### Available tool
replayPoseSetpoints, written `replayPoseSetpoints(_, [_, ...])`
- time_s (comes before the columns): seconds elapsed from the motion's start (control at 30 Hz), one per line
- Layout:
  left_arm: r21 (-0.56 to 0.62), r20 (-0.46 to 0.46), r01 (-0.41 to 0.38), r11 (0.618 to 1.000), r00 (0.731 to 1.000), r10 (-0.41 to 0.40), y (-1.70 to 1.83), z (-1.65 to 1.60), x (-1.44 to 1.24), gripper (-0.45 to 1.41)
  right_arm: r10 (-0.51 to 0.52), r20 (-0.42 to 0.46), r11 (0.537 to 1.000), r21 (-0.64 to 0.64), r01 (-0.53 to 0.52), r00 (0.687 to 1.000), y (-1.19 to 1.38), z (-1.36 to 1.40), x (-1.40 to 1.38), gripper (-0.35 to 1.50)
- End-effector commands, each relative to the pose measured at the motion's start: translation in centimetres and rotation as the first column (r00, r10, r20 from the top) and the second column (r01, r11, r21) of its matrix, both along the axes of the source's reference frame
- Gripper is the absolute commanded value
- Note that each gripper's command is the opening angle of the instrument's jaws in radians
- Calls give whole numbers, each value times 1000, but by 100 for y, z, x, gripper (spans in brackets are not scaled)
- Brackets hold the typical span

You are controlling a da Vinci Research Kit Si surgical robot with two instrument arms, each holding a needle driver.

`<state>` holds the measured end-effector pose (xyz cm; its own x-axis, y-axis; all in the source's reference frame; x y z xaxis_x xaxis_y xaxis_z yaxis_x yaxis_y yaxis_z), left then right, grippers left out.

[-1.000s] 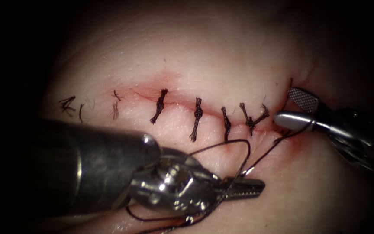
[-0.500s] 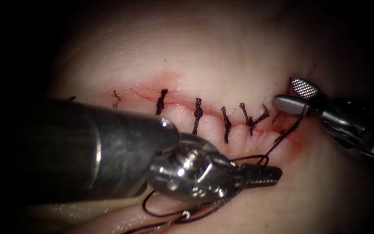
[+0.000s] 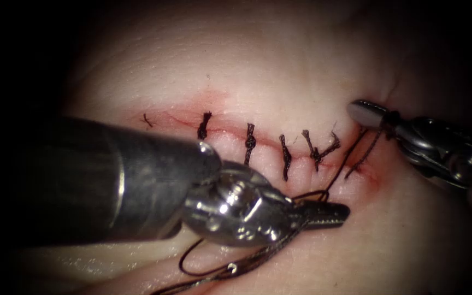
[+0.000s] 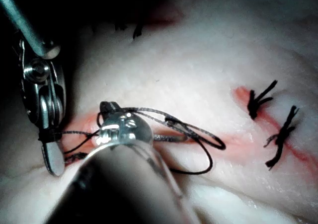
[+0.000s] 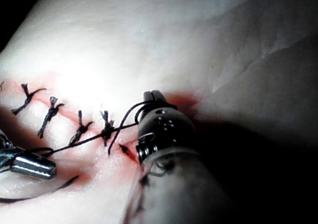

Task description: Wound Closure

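The tissue (image 3: 279,71) has a cut running across it, closed by several dark knotted stitches (image 3: 249,143). My left tool (image 3: 329,213) lies below the cut toward its right end, jaws shut on the thread (image 3: 307,196), which curls in a small loop there. Grey strands trail down-left from these jaws. My right tool (image 3: 364,112) is at the cut's right end, jaws shut on thread (image 3: 381,124) that runs down to the tissue at the last bite (image 3: 352,173). The right jaws (image 5: 154,97) have thread wrapped over them. I cannot tell where the needle is.
Red fluid (image 3: 370,177) stains the tissue at the cut's right end. The left tool's thick shaft (image 3: 110,186) covers the lower left of the tissue. Loose thread (image 3: 192,267) lies below the left tool. Short cut thread ends (image 3: 147,120) sit left of the stitches.
The right tool's jaws, open before, have closed on the thread and lifted slightly. The left tool moved right and up, and the large thread loop shrank.
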<state>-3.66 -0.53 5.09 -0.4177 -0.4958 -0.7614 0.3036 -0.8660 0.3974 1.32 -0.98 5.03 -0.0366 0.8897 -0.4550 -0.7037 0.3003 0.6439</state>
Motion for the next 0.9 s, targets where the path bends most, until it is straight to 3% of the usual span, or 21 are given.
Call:
replayPoseSetpoints(0.03, [17,3,27,999,1000,-27,5,6,-1,-45,17,-7,1000,-10,-17,1000,-1,-2,6,-35])
replayPoseSetpoints(0.17, [64,-17,118,991,993,-117,29,6,15,-45,23,-16,995,-98,-25,1000,-12,-18,7,-35])
replayPoseSetpoints(0.33, [102,-39,213,972,977,-210,86,-2,39,-45,8,-1,968,-253,-8,1000,-35,-39,15,-35])
replayPoseSetpoints(0.53, [132,-51,284,950,959,-279,139,-6,53,-45,27,-14,928,-371,-31,1000,-53,-50,17,-35])
replayPoseSetpoints(0.77, [150,-75,357,922,934,-350,190,-9,66,-45,210,-161,973,-60,-222,964,-80,-37,22,-35])
replayPoseSetpoints(0.9, [142,-87,372,917,928,-363,206,-9,77,-45,300,-232,943,220,-250,925,-86,-27,23,-35])
